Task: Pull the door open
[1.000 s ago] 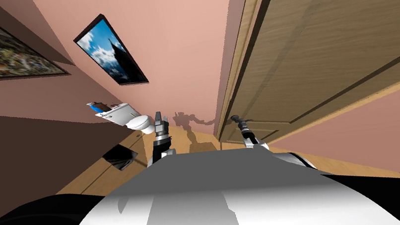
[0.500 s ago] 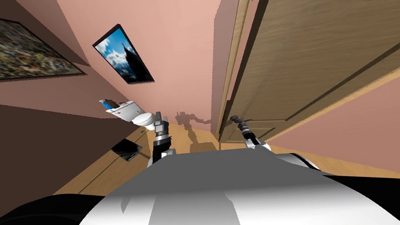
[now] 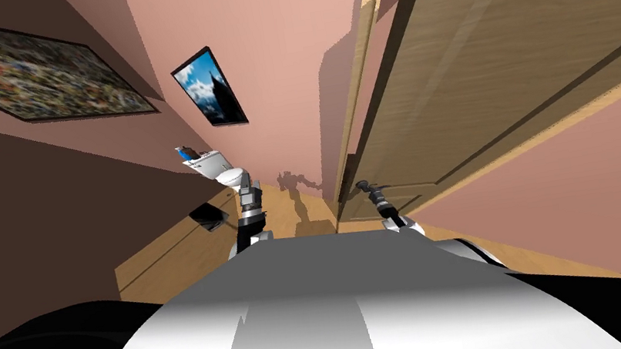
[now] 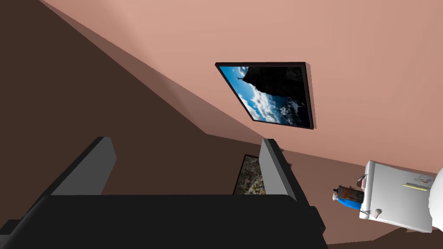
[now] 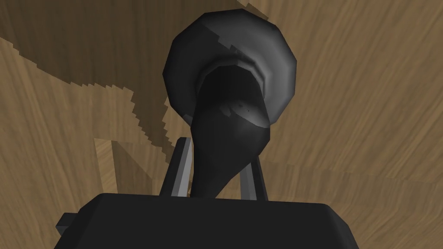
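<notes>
A brown wooden door (image 3: 515, 50) stands at my right, swung a little out of its light wood frame (image 3: 358, 90). Its dark handle (image 5: 229, 129), on a round dark base, shows close up in the right wrist view. My right gripper (image 5: 216, 166) is shut on the handle, one finger pressing each side; the head view has that gripper (image 3: 364, 187) at the door's near edge. My left gripper (image 4: 186, 166) hangs open with nothing between its fingers, held out in front of me (image 3: 250, 185) to the left of the door.
A pink wall runs ahead, with a framed sky picture (image 3: 210, 89) on it. A white toilet (image 3: 218, 169) stands by that wall, and a small dark bin (image 3: 208, 216) sits on the wooden floor (image 3: 174, 256). A dark brown wall is at my left.
The door has swung further out of its frame with my right gripper still on the handle. The whole head view has shifted, so I have moved or turned.
</notes>
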Tool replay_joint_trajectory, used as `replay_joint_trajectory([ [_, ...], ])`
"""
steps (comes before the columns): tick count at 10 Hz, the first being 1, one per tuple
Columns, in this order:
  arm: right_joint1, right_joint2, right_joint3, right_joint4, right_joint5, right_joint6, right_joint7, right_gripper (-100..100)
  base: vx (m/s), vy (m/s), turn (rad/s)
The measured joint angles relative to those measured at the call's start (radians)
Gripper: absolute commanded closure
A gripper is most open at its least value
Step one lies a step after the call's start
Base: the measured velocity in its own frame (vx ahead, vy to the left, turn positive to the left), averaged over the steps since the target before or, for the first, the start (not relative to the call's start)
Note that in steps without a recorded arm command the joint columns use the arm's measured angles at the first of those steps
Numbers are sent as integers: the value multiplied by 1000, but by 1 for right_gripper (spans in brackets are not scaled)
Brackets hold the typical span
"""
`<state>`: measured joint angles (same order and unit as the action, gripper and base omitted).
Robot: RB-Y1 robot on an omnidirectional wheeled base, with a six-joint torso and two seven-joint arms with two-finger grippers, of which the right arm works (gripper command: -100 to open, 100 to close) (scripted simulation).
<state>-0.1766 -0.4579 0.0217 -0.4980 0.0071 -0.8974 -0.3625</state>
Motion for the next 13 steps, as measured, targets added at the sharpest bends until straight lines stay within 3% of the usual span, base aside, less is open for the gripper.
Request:
replay_joint_trajectory([
  [3, 13, -16, 27, 7, 18, -33, -30, 100, -160, -55, 29],
  [7, 44, -47, 73, -18, 49, -93, -78, 100, -171, -83, 22],
  [9, 64, -60, 92, -39, 62, -110, -99, 100, -106, -69, 9],
  [11, 65, -71, 110, -19, 74, -150, -116, 100, -84, -64, 15],
  [13, 59, -76, 111, 11, 74, -171, -121, 100, -145, -72, 229],
])
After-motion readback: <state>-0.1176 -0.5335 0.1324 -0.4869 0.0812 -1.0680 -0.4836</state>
